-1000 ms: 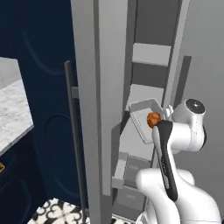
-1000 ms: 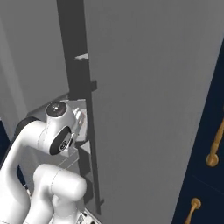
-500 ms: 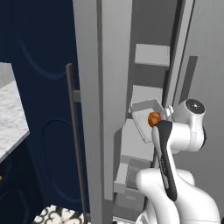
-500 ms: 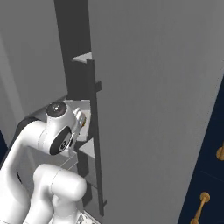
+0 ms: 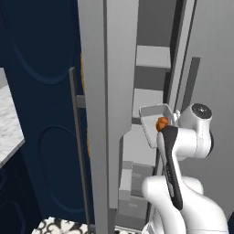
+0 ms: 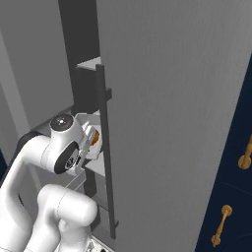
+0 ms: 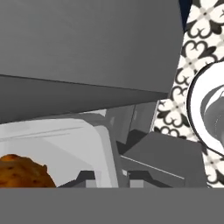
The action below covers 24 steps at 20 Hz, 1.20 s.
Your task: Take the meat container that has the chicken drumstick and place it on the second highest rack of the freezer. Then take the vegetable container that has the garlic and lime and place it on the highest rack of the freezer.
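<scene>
White arm links rise from the lower right of the left base view, bend at a round joint right of centre and reach left into the open freezer [image 5: 107,91]. The meat container [image 5: 153,119], a pale grey tray, sits tilted just left of that joint, in front of a pale shelf at mid-height. The chicken drumstick [image 5: 162,123] lies in it as an orange-brown lump at its right edge. The fingers are hidden behind the arm here.

In the right base view, the arm climbs from the lower left to a round joint at centre left. The tray [image 6: 87,123] shows beside that joint, against the dark vertical post of the freezer [image 6: 167,98], with the drumstick [image 6: 95,139] a small orange patch behind the wrist.

In the hand view, the tray's pale rim [image 7: 94,131] runs across the lower left, and the drumstick [image 7: 24,171] rests at the bottom left corner. The fingertips show at the bottom centre; the gripper is closed down narrowly, evidently clamped on the container.
</scene>
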Tool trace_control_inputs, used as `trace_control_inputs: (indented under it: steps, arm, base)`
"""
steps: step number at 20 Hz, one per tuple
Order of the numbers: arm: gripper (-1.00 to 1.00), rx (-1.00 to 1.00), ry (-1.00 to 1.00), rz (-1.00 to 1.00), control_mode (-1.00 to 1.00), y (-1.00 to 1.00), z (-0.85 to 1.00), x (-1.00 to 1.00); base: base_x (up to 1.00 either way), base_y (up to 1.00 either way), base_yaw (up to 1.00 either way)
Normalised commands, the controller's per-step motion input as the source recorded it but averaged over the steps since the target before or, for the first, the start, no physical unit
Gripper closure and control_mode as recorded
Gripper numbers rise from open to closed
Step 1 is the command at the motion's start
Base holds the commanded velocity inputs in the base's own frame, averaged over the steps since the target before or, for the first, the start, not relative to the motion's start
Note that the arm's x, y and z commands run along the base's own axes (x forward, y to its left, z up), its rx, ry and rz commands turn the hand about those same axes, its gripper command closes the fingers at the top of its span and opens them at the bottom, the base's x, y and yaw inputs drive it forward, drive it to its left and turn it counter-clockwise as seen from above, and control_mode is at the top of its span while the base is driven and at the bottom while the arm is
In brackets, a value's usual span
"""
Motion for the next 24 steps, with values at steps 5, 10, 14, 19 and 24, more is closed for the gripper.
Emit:
trace_control_inputs:
  steps: [5, 10, 14, 19, 24]
  arm:
    - [1.0, 0.0, 0.0, -0.03, -1.0, 0.03, -0.19, 0.17]
    - [1.0, -0.01, -0.02, 0.01, -1.0, 0.13, -0.28, 0.25]
    - [1.0, 0.0, 0.0, 0.01, -1.0, 0.13, -0.25, 0.28]
    - [1.0, 0.0, 0.0, 0.0, -1.0, 0.05, -0.05, 0.4]
    - [1.0, 0.0, 0.0, 0.0, -1.0, 0.0, 0.0, 0.51]
  base:
    - [0.0, 0.0, 0.0]
    - [0.0, 0.0, 0.0]
    - [0.0, 0.0, 0.0]
    - [0.0, 0.0, 0.0]
    - [0.0, 0.0, 0.0]
